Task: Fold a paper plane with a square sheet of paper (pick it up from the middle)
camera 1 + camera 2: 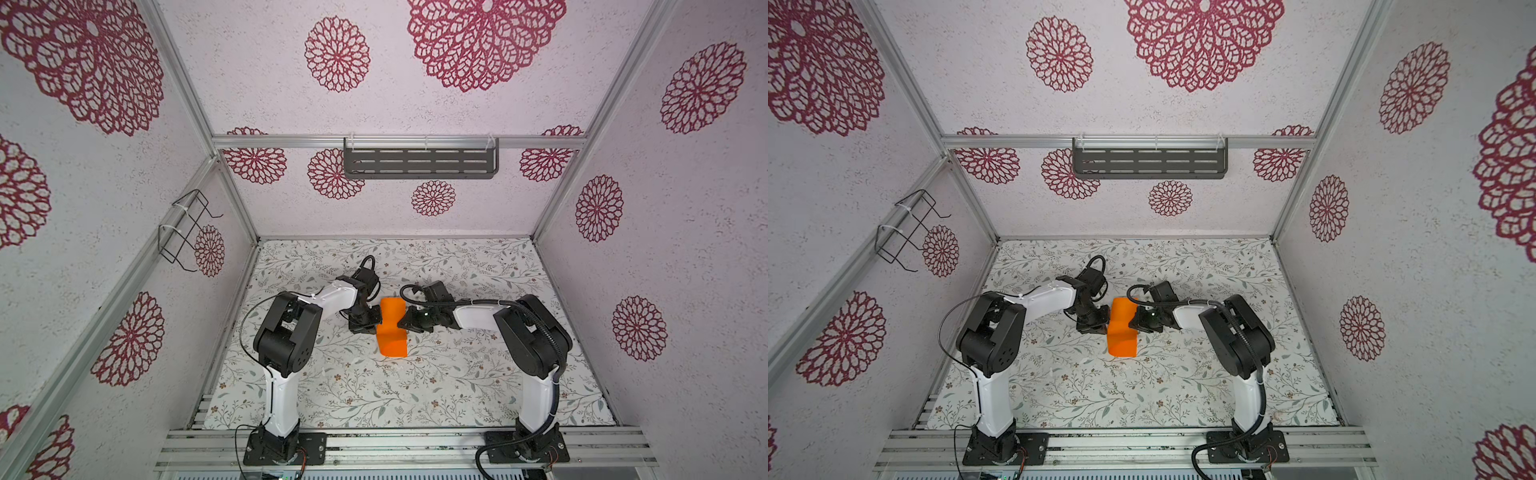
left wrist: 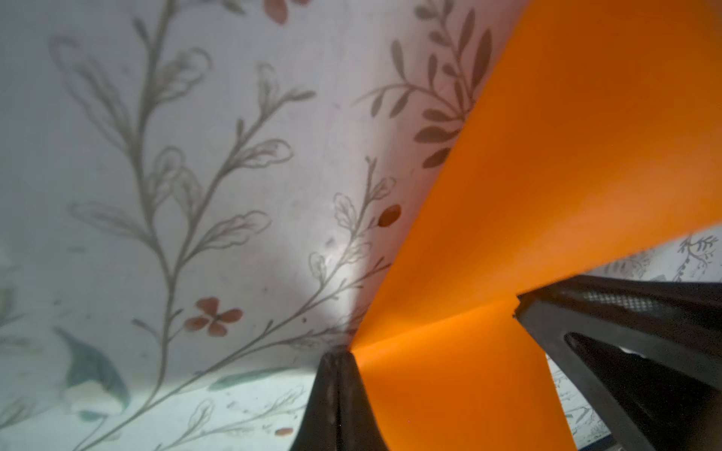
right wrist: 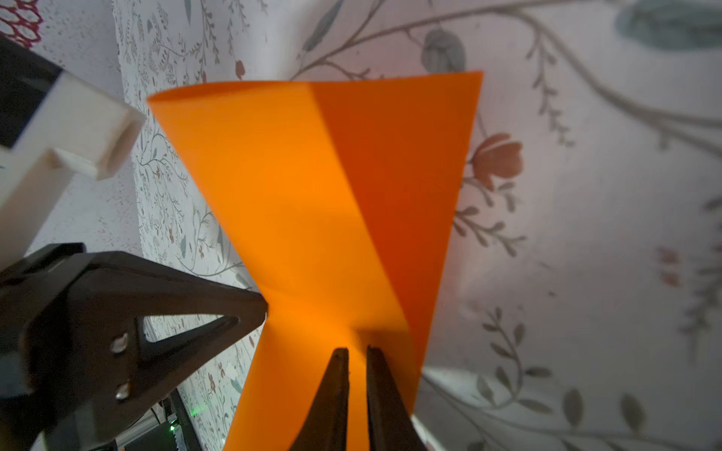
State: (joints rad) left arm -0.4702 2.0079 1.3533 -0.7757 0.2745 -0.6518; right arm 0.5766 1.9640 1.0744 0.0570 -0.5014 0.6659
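Observation:
The square sheet of paper (image 1: 390,328) (image 1: 1122,328) is bright orange and hangs over the middle of the floral table, pinched in at its waist so both ends flare. My left gripper (image 1: 374,322) (image 2: 344,351) is shut on the sheet's left edge at mid-height. My right gripper (image 1: 405,322) (image 3: 357,349) grips the opposite edge, its jaws nearly together on the bent paper (image 3: 312,187). The sheet (image 2: 547,175) curls away from the left jaws. In each wrist view the other arm's gripper also touches the paper. A paper plane is out of view.
The floral table cover (image 1: 457,374) spreads around the arms. A grey slotted shelf (image 1: 419,160) hangs on the back wall and a black wire rack (image 1: 187,228) on the left wall. An aluminium rail (image 1: 395,444) carries both arm bases at the front.

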